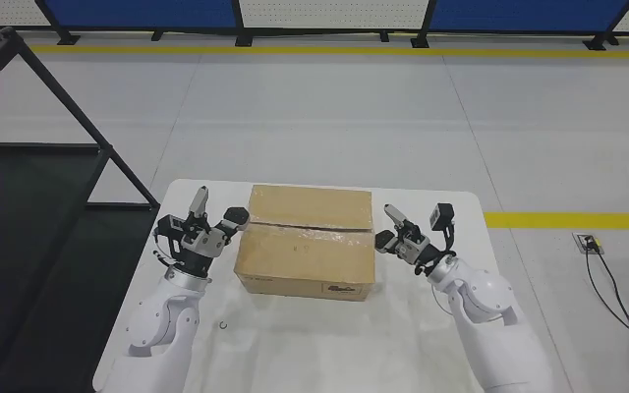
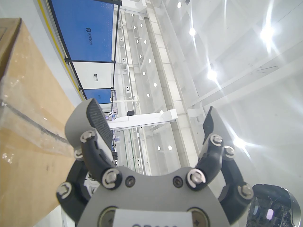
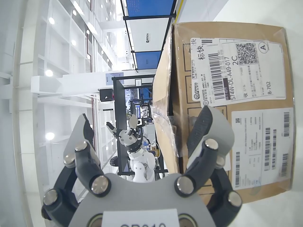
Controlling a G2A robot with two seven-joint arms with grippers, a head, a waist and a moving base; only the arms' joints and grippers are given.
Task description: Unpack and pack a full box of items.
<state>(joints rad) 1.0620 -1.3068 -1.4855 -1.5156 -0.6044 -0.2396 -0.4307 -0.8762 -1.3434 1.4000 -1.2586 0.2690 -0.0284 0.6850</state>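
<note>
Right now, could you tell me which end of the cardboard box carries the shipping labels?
The end of the cardboard box facing the right pincer: it bears white labels, while the end beside the left pincer shows bare cardboard and clear tape.

Closed brown cardboard box (image 1: pixel 307 241), top flaps taped shut, shipping labels on one end, mid-table.

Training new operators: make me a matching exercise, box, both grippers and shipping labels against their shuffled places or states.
1 box
2 left gripper
3 right gripper
4 shipping labels

A open, beside the labelled end
B stuck on one end of the box
C taped, in the middle of the table
D open, at the end away from the labels

Pairs: 1-C, 2-D, 3-A, 4-B
</note>
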